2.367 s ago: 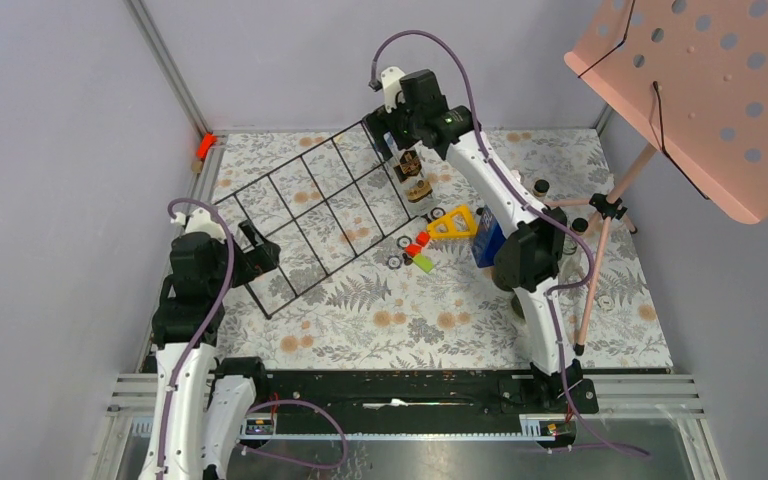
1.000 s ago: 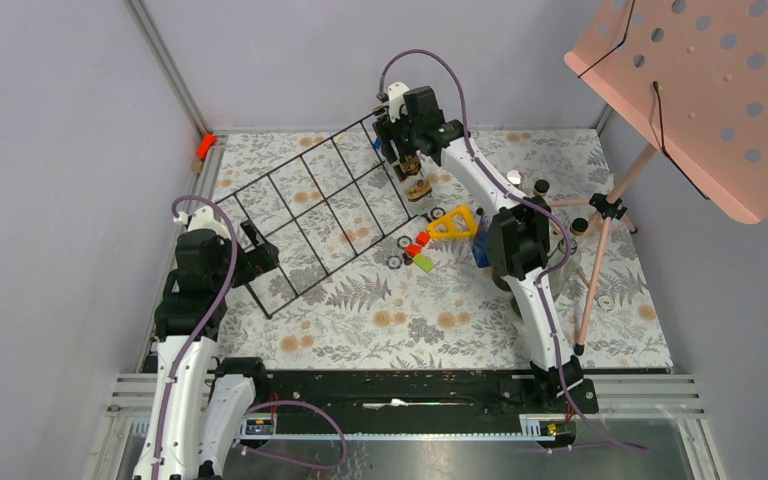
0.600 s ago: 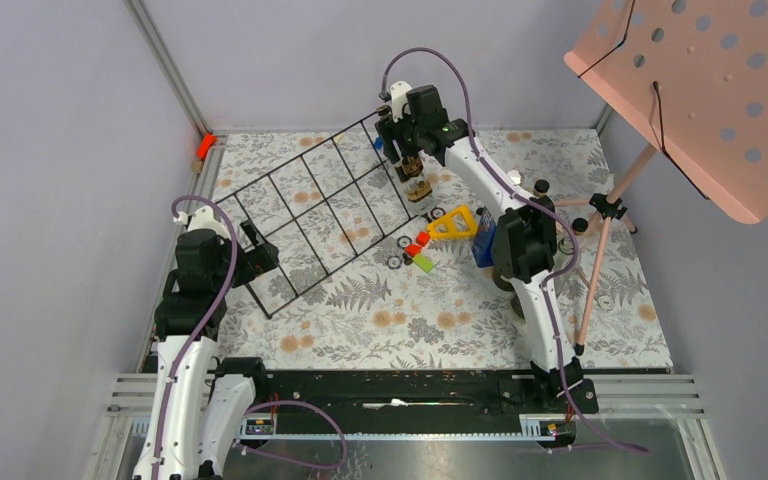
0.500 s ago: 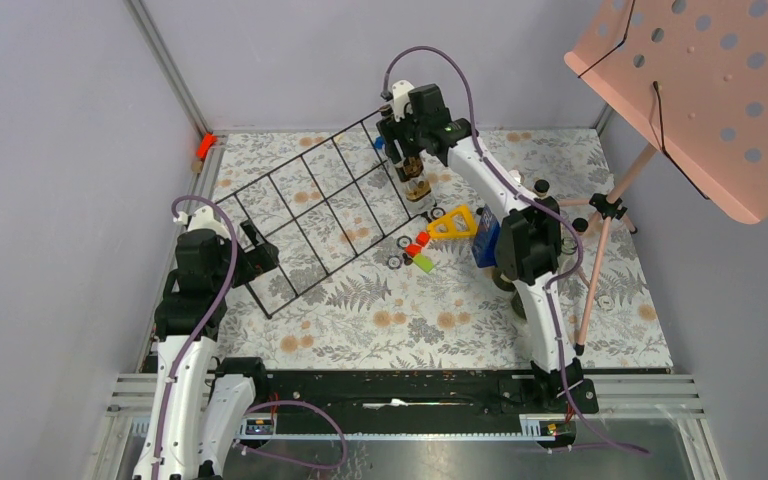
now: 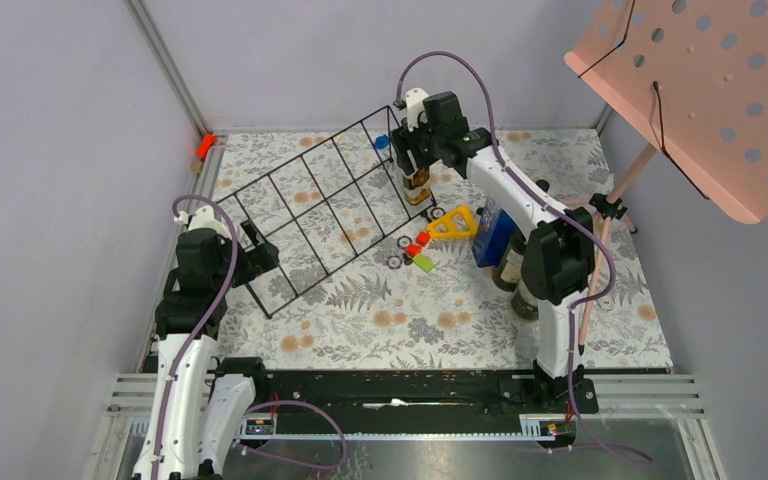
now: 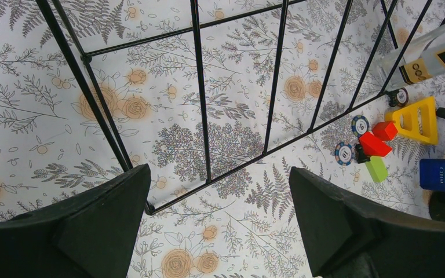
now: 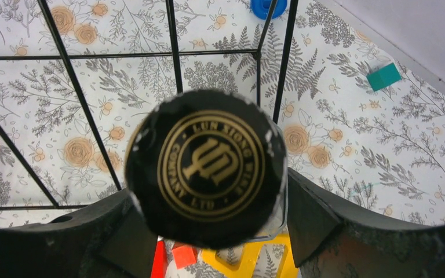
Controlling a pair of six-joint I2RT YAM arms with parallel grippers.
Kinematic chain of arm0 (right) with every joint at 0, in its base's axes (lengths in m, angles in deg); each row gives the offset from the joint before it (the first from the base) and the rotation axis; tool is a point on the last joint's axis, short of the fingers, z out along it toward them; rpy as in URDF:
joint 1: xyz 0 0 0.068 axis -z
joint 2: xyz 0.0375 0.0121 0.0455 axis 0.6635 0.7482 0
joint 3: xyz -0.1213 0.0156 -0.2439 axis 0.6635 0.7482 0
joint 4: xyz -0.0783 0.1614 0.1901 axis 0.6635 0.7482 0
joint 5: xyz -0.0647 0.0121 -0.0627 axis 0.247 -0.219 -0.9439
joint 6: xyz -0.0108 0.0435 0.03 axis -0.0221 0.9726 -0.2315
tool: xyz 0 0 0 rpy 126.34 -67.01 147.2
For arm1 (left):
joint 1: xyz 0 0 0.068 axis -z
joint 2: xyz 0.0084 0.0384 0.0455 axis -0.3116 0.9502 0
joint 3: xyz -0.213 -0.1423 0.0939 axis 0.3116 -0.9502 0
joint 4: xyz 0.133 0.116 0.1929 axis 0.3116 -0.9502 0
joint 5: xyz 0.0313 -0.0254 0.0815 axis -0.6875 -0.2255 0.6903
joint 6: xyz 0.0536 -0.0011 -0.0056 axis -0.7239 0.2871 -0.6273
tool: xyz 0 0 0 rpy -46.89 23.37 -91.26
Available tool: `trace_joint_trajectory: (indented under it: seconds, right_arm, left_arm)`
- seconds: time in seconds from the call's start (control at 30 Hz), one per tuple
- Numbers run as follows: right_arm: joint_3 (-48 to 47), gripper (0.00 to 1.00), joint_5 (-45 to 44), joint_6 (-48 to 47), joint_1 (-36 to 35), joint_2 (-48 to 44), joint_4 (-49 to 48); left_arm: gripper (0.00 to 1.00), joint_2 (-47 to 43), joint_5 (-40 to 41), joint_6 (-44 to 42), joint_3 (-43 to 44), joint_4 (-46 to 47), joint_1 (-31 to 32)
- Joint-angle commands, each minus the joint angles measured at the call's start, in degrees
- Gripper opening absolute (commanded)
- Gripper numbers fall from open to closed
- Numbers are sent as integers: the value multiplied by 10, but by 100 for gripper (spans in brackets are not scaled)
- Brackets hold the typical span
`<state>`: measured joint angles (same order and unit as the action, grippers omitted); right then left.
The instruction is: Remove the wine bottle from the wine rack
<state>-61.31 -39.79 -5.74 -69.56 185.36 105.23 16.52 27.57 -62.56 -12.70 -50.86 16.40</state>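
Observation:
The wine rack [image 5: 325, 205], a black wire grid, lies tilted on the floral table at the left centre. My right gripper [image 5: 415, 150] is shut on the neck of the wine bottle [image 5: 418, 185] and holds it nearly upright at the rack's far right corner. In the right wrist view the bottle's black cap with gold lettering [image 7: 208, 165] sits between my fingers [image 7: 318, 226], with rack wires [image 7: 174, 35] below. My left gripper [image 5: 257, 250] is open and empty at the rack's near left corner. In the left wrist view it [image 6: 219, 179] hovers over the rack's edge [image 6: 200, 87], and the bottle [image 6: 434, 55] shows at the top right.
A yellow triangle [image 5: 453, 222], red and green blocks [image 5: 420, 250], poker chips [image 5: 396, 262], a blue box [image 5: 490, 230] and two dark bottles [image 5: 512, 262] lie right of the rack. A pink perforated music stand [image 5: 700, 90] stands at the right. A blue cap [image 5: 382, 142] lies at the back.
My right gripper has moved right and down with the bottle, which now stands more upright off the rack's corner. The right elbow swung right. The left arm has not moved.

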Motion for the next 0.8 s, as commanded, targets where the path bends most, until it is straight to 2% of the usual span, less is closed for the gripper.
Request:
trace_joint_trajectory:
  seconds: [0.0, 0.37, 0.77]
  right_arm:
    - [35, 0, 5, 3, 1, -100, -123]
    - [65, 0, 0, 6, -8, -174, -142]
    - [176, 0, -25, -14, -67, -283, -150]
  left_arm:
    - [99, 2, 10, 3, 7, 22, 0]
    - [99, 1, 13, 3, 6, 22, 0]
    - [99, 7, 6, 3, 6, 23, 0]
